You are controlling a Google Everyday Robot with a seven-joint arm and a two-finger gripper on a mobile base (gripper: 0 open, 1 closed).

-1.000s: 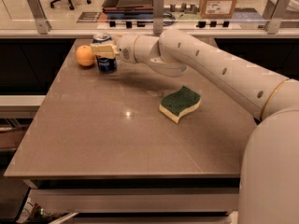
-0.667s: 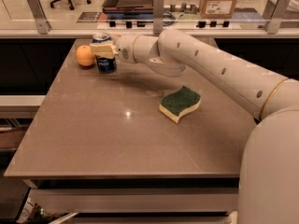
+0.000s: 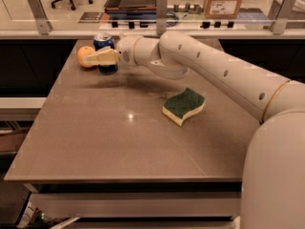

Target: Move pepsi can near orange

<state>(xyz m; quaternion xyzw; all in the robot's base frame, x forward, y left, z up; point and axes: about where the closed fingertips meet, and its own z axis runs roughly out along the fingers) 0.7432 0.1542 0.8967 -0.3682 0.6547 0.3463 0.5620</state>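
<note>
Where the frame is widest filled, the grey-brown worktop (image 3: 119,142) takes up most of the view, a small bright glint of light near its middle. Next in bulk is the robot's white body (image 3: 276,175) at the 4 o'clock corner, from which the white arm (image 3: 209,66) stretches across the worktop toward 10 o'clock, its links dotted with small dark holes. Beyond the far edge, at 1 o'clock, a cardboard box (image 3: 225,1) sits behind a low glass rail.

On the worktop, a green-and-yellow sponge (image 3: 183,106) lies flat at roughly 2 o'clock from the centre, green side up, well apart from the other things and under the arm's span.

At the arm's end, the cream-coloured end effector (image 3: 101,57) sits in the 11 o'clock corner of the worktop, lying across the near side of the pepsi can (image 3: 104,41). It is open, not clamped on the can. The can stands upright, its silver top and blue wall showing above the end effector and its base showing below it.

Just beside the can, at its 9 o'clock, rests the orange (image 3: 85,54); the two look close enough to touch, and the end effector's far end overlaps the fruit's near edge.
</note>
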